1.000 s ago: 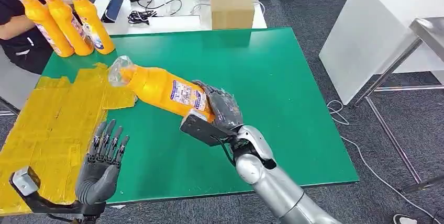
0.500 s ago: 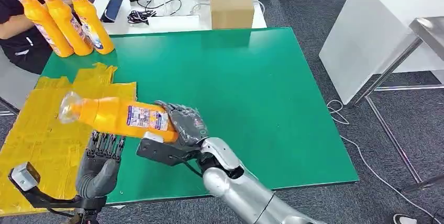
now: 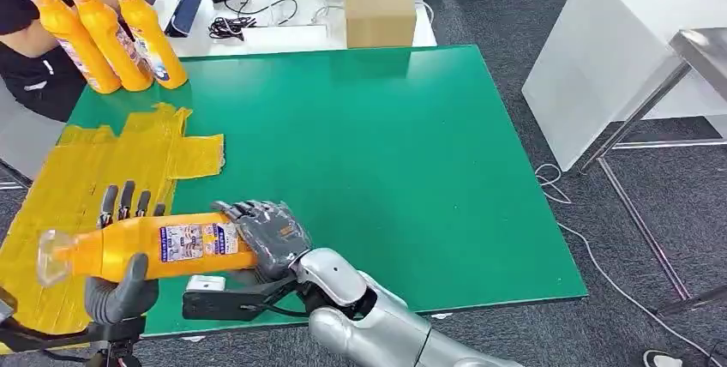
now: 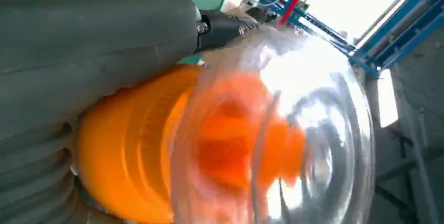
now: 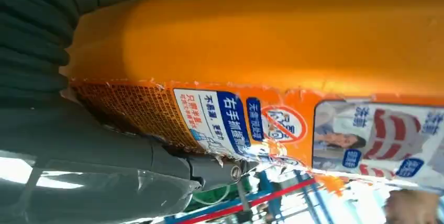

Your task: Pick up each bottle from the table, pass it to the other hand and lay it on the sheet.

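Observation:
An orange bottle (image 3: 163,247) with a clear cap lies level in the air over the near left corner of the green table (image 3: 386,153), cap pointing left. My right hand (image 3: 267,238) grips its base end; the label fills much of the right wrist view (image 5: 293,41). My left hand (image 3: 124,285) sits under the neck end, fingers (image 3: 127,200) standing straight up behind the bottle and the thumb (image 4: 94,41) lying against its front. The fingers are not curled over it. The yellow sheet (image 3: 77,170) lies beneath, at the left. Three more orange bottles (image 3: 111,37) stand at the back left corner.
A person (image 3: 26,50) in dark clothes stands behind the three standing bottles. A cardboard box (image 3: 379,9) and cables lie on a white table behind the green one. A white bench (image 3: 617,41) stands to the right, past the table's edge.
My right hand has carried the bottle left and toward me, from above the sheet's far edge down to my left hand. The left hand now has the bottle between thumb and fingers.

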Controlling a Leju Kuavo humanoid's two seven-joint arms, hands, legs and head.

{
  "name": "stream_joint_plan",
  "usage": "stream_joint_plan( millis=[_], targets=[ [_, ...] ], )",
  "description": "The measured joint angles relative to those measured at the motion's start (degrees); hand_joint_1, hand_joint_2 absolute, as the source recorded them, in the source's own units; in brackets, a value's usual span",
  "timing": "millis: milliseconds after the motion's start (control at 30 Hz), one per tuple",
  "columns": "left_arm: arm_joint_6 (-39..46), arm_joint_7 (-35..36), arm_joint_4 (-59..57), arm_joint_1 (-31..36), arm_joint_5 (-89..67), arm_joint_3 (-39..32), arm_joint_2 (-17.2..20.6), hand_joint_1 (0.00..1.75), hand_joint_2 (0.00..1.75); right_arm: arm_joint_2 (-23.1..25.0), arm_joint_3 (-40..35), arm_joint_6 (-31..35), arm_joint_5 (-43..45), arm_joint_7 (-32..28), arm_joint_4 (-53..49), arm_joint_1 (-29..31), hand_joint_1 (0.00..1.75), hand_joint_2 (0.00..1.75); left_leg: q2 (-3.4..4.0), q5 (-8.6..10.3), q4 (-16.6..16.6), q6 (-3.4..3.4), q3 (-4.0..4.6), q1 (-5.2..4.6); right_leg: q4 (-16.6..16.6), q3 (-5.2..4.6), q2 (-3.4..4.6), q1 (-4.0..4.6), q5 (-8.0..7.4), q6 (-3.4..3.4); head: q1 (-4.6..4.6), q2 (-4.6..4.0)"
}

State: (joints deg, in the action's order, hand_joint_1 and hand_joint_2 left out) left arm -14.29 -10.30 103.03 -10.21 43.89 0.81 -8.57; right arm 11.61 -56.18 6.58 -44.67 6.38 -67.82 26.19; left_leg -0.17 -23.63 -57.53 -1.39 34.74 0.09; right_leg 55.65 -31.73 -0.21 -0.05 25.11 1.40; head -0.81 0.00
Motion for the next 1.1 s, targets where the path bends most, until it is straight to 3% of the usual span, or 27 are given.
stream_joint_plan(
  millis=[800, 867, 933, 967, 1100],
  targets=[
    [-1.86, 1.88, 0.96, -1.36, 1.64, -1.53, -0.33, 0.0, 1.75, -0.2, -3.71, 1.18, 5.27, 1.42, 0.26, 2.06, 1.75, 1.75, 0.0, 0.0, 0.0, 0.0, 0.02, 0.0, -0.01, -0.04, 0.0, 0.0, 0.0, 0.0, 0.0, 0.0],
    [-2.08, 2.12, 0.94, -1.33, 1.62, -1.24, -0.33, 1.29, 1.75, -0.22, -3.71, 1.36, 5.44, 1.49, 0.53, 2.22, 1.75, 1.75, 0.0, 0.0, 0.0, 0.0, 0.02, 0.0, -0.01, -0.06, 0.0, 0.0, 0.0, 0.0, 0.0, 0.0],
    [-2.47, 2.34, 0.81, -1.41, 1.11, -0.67, -0.31, 1.29, 1.75, -0.2, -3.62, 1.93, 4.78, 1.79, 0.66, 1.89, 1.75, 1.75, 0.0, 0.0, 0.0, 0.0, 0.02, 0.0, -0.01, -0.06, 0.0, -0.01, 0.0, 0.0, 0.0, 0.0],
    [-2.95, 2.36, 0.65, -1.56, 0.83, -0.08, -0.31, 1.75, 1.75, -0.15, -3.21, 2.45, 4.06, 2.23, 0.66, 1.32, 1.75, 1.75, -0.01, 0.0, 0.0, 0.0, 0.02, 0.0, -0.01, -0.05, -0.01, -0.01, 0.0, 0.0, 0.02, 0.0],
    [-3.61, 2.38, 0.24, -1.83, 0.26, 0.9, -0.31, 1.75, 1.75, -0.07, -2.32, 3.11, 3.15, 2.62, 0.66, 0.12, 1.75, 1.75, 0.0, 0.0, 0.0, 0.0, 0.09, 0.0, -0.01, -0.12, 0.0, -0.01, 0.0, 0.0, 0.02, 0.0]
  ],
)
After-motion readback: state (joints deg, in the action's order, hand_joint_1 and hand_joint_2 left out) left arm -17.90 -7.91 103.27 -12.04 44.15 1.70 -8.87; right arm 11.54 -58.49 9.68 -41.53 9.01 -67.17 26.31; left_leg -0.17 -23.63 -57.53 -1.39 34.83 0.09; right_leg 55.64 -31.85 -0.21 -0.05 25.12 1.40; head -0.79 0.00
